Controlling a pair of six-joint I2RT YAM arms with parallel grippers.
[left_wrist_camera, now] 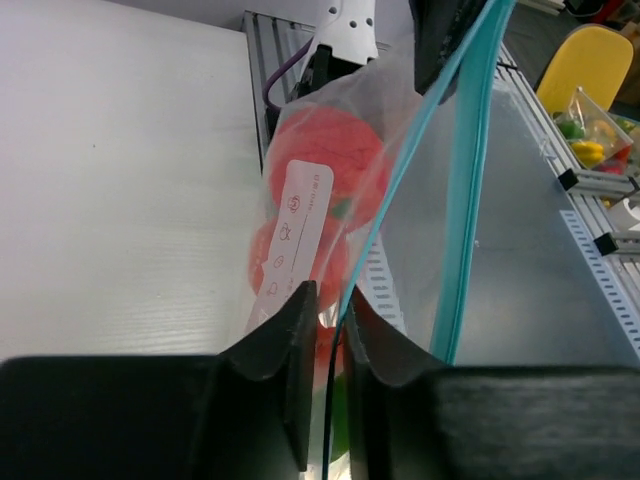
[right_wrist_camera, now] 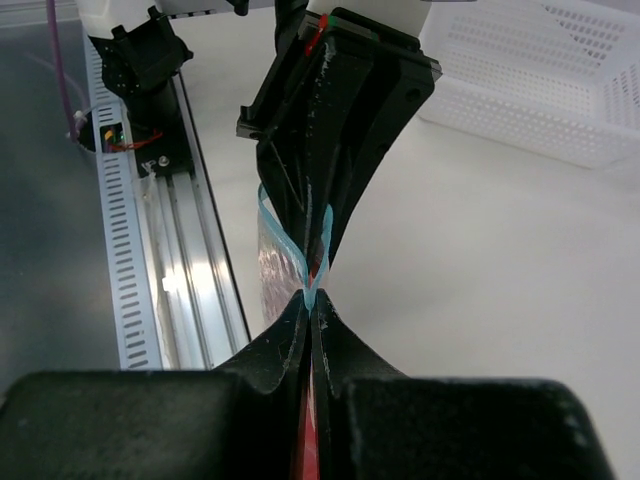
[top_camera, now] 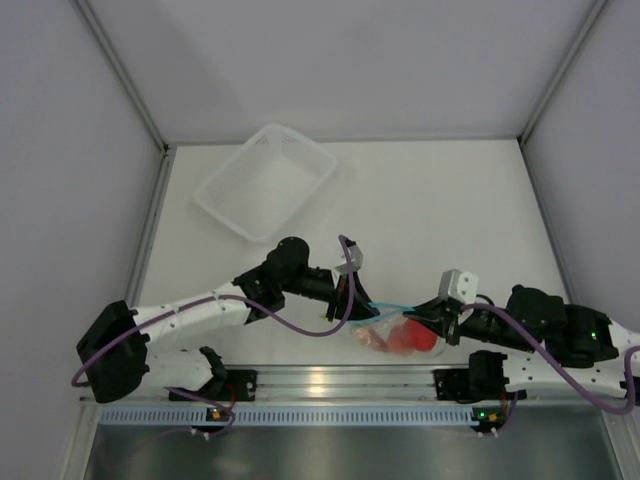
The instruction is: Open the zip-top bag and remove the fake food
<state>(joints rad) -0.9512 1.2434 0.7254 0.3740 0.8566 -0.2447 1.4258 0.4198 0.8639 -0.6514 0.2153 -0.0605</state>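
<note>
The zip-top bag point(top_camera: 378, 332) hangs between my two grippers over the table's near edge, its light blue zip strip point(left_wrist_camera: 463, 180) parted into two lips. Red fake food point(top_camera: 410, 338) bulges inside; the left wrist view shows red rounds point(left_wrist_camera: 335, 150) behind the bag's white label point(left_wrist_camera: 297, 225). My left gripper point(left_wrist_camera: 328, 310) straddles one lip, jaws narrowed with a slit still showing. My right gripper point(right_wrist_camera: 312, 300) is shut on the strip's other end point(right_wrist_camera: 272, 222). The left gripper's black fingers point(right_wrist_camera: 345, 120) hang just beyond it.
A white mesh-sided basket point(top_camera: 225, 200) stands at the back left of the table, also seen as a white basket point(right_wrist_camera: 540, 110) in the right wrist view. The aluminium rail point(top_camera: 330, 380) with both arm bases runs just below the bag.
</note>
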